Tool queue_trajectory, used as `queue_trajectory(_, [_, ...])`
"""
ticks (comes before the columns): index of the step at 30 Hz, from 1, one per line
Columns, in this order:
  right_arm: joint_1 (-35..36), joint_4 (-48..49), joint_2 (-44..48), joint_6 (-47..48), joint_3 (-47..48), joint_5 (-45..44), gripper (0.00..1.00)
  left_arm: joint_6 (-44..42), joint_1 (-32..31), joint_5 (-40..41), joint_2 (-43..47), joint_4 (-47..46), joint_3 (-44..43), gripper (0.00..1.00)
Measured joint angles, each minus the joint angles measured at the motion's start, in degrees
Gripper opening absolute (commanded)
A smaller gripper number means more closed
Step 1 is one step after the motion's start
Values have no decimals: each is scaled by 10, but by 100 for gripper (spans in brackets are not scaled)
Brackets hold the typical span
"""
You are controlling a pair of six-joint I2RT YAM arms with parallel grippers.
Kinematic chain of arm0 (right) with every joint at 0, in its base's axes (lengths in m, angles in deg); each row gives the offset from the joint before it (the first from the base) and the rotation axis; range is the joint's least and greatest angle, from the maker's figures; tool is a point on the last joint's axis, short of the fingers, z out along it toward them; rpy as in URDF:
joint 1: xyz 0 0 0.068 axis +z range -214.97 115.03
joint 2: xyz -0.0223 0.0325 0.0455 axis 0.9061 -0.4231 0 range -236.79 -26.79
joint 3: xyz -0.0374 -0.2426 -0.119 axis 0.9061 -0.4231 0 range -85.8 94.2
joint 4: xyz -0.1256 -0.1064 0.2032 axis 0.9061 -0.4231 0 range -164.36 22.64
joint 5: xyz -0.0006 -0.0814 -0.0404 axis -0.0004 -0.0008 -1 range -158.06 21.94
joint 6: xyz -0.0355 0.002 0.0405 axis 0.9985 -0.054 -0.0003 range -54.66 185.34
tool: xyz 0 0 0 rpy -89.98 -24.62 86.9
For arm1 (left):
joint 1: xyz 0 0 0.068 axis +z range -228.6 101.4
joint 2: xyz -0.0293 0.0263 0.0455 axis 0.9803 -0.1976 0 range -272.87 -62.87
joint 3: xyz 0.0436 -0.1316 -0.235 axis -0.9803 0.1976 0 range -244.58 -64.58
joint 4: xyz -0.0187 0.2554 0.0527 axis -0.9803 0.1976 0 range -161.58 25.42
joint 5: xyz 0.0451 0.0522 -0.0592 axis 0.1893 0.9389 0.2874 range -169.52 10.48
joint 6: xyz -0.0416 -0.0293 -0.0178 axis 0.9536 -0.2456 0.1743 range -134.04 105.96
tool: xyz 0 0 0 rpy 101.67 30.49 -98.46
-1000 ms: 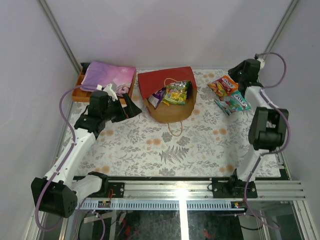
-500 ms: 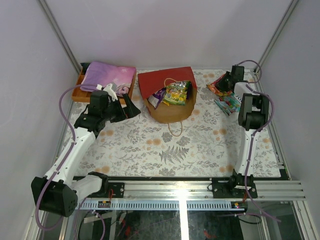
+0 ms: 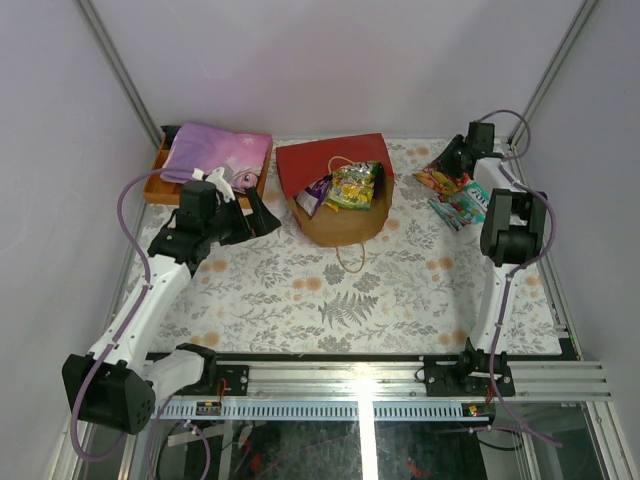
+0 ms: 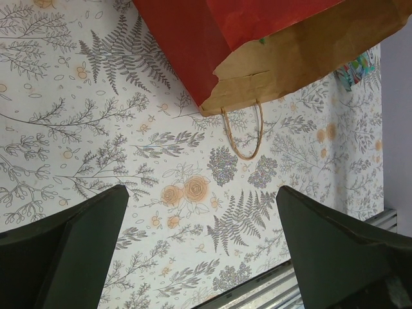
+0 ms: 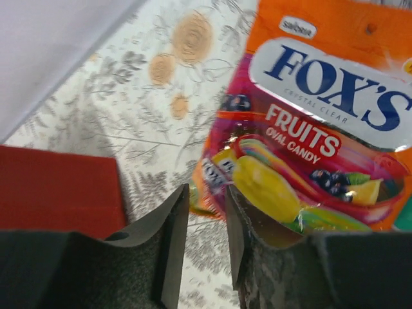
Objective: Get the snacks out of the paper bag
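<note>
Paper bag [image 3: 335,200], far-centre desk [image 3: 400,290]: lying open, snacks [image 3: 350,185] at its mouth. Orange pack [image 3: 438,178], far-right corner. I see my left fingers [image 4: 199,244] spread wide, released; right fingers [image 5: 205,241] nearly closed beside the orange pack, holding nothing.

I see a matt paper bag [image 3: 335,200], red outside and brown kraft inside, with twisted cord handles. The orange Fox's packet [image 5: 309,122] right of it is glossy printed plastic, and the tablecloth [image 4: 129,161] beneath looks smooth, floral-printed.
</note>
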Motion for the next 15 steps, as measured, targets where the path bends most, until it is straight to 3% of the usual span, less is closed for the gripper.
queue_trajectory(2, [0,-13,24,5,0,0,22,0,0,1,1,0,0,100])
queue_trajectory(4, [0,-16,56,14,0,0,4,0,0,1,2,0,0,100])
queue_trajectory(5, [0,-17,70,19,0,0,1,0,0,2,2,0,0,100])
queue_trajectory(11, [0,18,160,23,-56,-4,0,0,0,2,2,0,0,100])
queue_trajectory(15, [0,48,153,19,-120,-4,0,-1,0,3,6,2,0,100])
